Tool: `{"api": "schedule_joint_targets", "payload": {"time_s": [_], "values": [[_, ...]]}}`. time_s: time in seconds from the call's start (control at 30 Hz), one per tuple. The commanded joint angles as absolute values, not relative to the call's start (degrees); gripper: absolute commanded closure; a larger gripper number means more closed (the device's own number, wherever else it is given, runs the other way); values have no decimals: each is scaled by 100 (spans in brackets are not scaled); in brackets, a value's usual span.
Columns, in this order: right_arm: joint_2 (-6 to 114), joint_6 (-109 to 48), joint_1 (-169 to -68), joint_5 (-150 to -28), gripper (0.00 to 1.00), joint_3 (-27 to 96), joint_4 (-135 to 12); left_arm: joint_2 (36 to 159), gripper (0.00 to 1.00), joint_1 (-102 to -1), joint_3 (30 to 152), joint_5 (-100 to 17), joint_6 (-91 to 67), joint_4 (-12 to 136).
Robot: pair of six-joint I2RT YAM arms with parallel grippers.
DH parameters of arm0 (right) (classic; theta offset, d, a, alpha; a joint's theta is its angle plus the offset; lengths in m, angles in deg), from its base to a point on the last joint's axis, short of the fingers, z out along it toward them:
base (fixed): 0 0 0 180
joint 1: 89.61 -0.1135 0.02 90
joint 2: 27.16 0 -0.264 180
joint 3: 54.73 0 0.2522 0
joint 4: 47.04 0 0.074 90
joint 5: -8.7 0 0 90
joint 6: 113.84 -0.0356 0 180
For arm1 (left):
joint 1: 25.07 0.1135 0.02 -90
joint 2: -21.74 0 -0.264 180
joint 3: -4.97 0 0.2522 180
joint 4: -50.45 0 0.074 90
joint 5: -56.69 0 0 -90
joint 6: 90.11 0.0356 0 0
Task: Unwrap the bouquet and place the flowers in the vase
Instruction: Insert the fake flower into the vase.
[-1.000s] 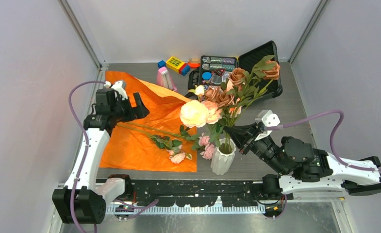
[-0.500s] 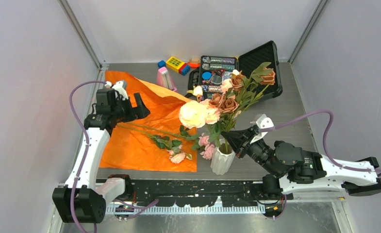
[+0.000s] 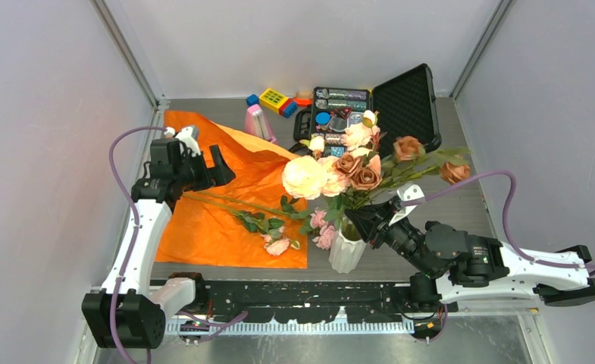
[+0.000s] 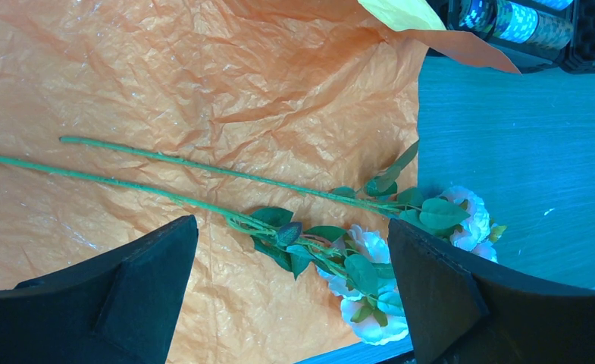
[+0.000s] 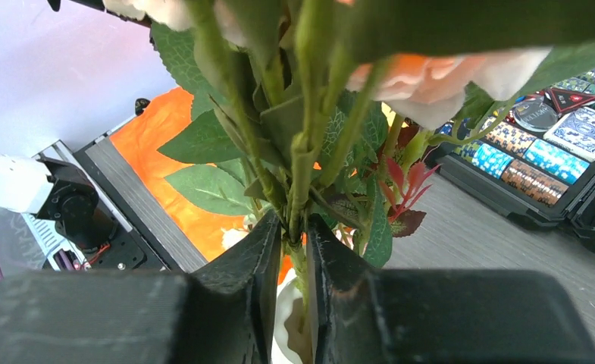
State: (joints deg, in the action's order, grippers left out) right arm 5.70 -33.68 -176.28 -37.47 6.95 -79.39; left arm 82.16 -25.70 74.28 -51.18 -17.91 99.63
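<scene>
Flowers in vase at 6 o'clock; right fingers narrow on stems, left fingers wide over paper. Open slowly, retreat toward 4 o'clock.

White ribbed vase stands upright, near middle, stuffed with most of the flowers: cream, pink and brownish roses fanning out to the right. Two loose stems lie flat on the spread-out crinkly orange wrapping paper, just left of it.

right gripper: lowered a little at vase | flowers: fanned out, brown roses swung right off the case
</scene>
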Motion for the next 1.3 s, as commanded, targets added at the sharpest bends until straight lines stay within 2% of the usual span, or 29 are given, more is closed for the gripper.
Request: {"api": "schedule_joint_targets", "payload": {"time_s": [0.0, 0.1, 0.27, 0.6, 0.8, 1.03, 1.27], "values": [[546, -3544, -17658, -3782, 74, 904, -8020, 8188, 0, -2534, 7413, -5317, -1795, 9710], [525, -3524, -17662, -3802, 62, 980, -8182, 8187, 0, -2534, 7410, -5310, -1786, 9709], [398, -3520, -17661, -3725, 52, 1076, -8473, 8186, 0, -2534, 7419, -5309, -1786, 9717], [-113, -3562, -17661, -3874, 42, 1275, -8825, 8174, 0, -2534, 7411, -5291, -1786, 9717], [-297, -3497, -17657, -3916, 41, 1526, -9184, 8171, 0, -2534, 7410, -5293, -1786, 9723], [-320, -3542, -17662, -3271, 41, 1853, -9870, 8171, 0, -2534, 7410, -5291, -1779, 9720], [-6, -3720, -17661, -2110, 23, 1931, -10279, 8229, 0, -2534, 7410, -5304, -1786, 9709]]}}
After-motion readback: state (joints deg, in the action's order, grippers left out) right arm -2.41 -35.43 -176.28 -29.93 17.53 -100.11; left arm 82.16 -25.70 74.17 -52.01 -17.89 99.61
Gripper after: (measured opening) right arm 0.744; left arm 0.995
